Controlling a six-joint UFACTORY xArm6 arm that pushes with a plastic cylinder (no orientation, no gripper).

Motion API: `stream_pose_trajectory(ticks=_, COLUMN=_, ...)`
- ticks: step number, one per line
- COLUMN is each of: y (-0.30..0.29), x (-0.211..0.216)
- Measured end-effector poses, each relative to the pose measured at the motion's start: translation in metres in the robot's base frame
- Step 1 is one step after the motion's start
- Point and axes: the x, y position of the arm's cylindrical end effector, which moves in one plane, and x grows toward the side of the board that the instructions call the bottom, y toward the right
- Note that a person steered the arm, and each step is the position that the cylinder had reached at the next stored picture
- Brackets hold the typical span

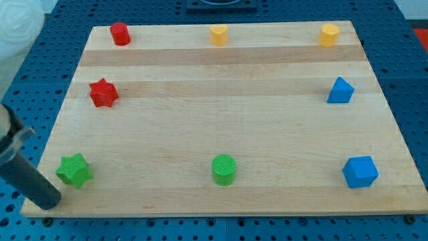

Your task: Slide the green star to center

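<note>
The green star [74,170] lies near the bottom left corner of the wooden board [221,120]. My rod comes in from the view's left edge and slants down to the right. My tip [48,199] rests on the board at its bottom left corner, just below and left of the green star, a small gap apart from it.
A green cylinder [224,169] sits at bottom middle and a blue cube [360,172] at bottom right. A red star [103,92] is at mid left, a blue triangular block [340,90] at mid right. A red cylinder [120,33], a yellow block [219,34] and another yellow block [328,34] line the top.
</note>
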Motion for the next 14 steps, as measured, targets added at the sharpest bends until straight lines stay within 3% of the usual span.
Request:
stream_pose_trajectory(ticks=2, y=0.003, x=-0.018)
stream_pose_trajectory(ticks=4, y=0.045, x=-0.042)
stream_pose_trajectory(ticks=6, y=0.054, x=-0.101)
stream_pose_trajectory(ticks=8, y=0.1, x=-0.146)
stream_pose_trajectory(ticks=9, y=0.141, x=-0.146)
stream_pose_trajectory(ticks=11, y=0.159, x=-0.086)
stream_pose_trajectory(ticks=12, y=0.17, x=-0.084)
stream_pose_trajectory(ticks=14, y=0.195, x=-0.133)
